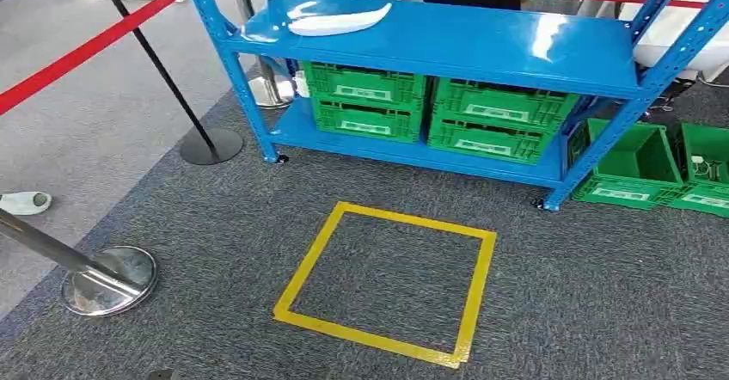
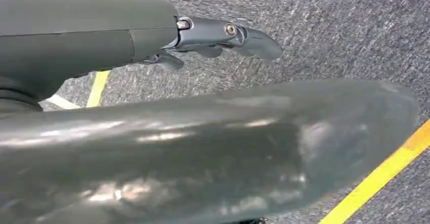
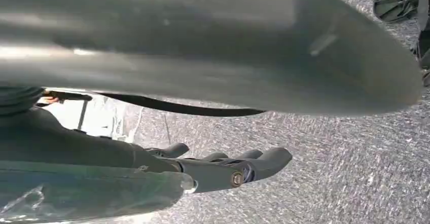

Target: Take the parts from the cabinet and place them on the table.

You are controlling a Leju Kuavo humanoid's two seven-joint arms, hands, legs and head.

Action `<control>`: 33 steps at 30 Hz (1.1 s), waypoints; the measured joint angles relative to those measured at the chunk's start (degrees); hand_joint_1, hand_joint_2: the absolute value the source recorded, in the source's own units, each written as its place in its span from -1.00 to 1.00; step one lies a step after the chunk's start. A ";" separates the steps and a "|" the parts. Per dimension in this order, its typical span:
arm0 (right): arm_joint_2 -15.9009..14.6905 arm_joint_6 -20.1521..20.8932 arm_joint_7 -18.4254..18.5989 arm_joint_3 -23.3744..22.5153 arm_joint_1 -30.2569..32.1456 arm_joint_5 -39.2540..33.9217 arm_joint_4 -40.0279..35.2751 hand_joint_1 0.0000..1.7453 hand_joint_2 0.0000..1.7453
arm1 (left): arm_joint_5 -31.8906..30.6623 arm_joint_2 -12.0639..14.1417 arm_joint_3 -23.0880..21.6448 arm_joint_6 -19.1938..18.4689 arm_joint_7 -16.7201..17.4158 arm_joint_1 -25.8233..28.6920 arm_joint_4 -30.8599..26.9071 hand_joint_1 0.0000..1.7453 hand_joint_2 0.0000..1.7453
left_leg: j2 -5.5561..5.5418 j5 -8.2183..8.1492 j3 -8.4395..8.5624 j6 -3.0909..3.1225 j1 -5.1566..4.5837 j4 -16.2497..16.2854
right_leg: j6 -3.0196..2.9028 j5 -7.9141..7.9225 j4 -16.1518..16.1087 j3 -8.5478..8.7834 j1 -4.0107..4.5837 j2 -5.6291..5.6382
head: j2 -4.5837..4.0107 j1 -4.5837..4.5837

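Nearest, in the left wrist view, the left robot hand (image 2: 223,36) hangs above grey carpet (image 2: 345,26) with its fingers apart and nothing in them. A yellow tape line (image 2: 378,176) crosses the lower right of that frame. In the right wrist view, the right robot hand (image 3: 228,165) also hangs over carpet, its dark fingers (image 3: 269,158) stretched out side by side, holding nothing.

In the head view, a yellow tape square (image 1: 387,281) lies on the carpet in the lower centre of the frame. At lower left stands a chrome stanchion base (image 1: 109,280). A black stanchion base (image 1: 211,145) sits farther up, and red barrier tape (image 1: 82,53) runs across the upper left. A pale shoe (image 1: 24,202) shows at the left edge.

Beyond the square stands the blue cabinet (image 1: 447,49), an open shelving rack, across the upper half of the frame. On its top shelf, toward the upper left, lies a white curved part (image 1: 337,21). On the lower shelf sit two stacks of green crates (image 1: 434,113), side by side. At the right edge, more green crates (image 1: 653,169) rest on the floor just beside the rack. One of them holds small items too tiny to make out.
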 joint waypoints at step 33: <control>-0.37 -1.90 -8.02 -0.90 -0.11 -1.86 0.11 -1.00 -1.00 | 1.20 -0.33 0.11 0.17 -0.26 -0.06 -0.02 -1.00 -1.00 | -0.89 -6.26 -1.22 -1.78 1.66 6.47 | -0.55 0.32 1.08 -1.62 -1.07 1.11 | 0.00 0.13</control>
